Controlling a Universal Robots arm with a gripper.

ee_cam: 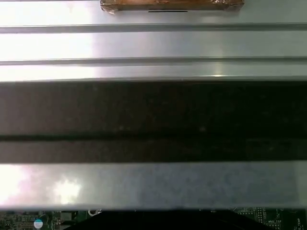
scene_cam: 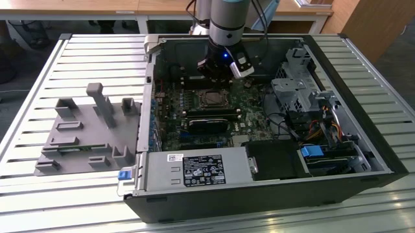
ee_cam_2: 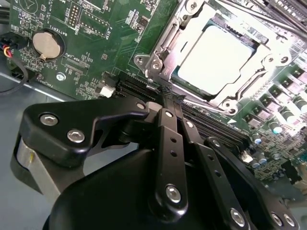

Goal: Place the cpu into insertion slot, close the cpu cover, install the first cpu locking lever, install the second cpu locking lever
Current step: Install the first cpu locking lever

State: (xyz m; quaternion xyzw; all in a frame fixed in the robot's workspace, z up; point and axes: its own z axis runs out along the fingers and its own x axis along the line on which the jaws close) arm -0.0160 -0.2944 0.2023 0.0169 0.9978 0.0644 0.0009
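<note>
cpu (ee_cam_2: 217,58) seated in insertion slot (ee_cam_2: 160,50), end effector (ee_cam_2: 169,98) beside it, fingers together

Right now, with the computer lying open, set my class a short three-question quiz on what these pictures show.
1. True or false: the cpu lies outside the case.
2. The cover is: A) raised, B) down around the cpu, C) missing.
3. Fill in: in the exterior view, the grey fixture lies on the case's ____ side.
Key: 1 false; 2 B; 3 left.
</note>
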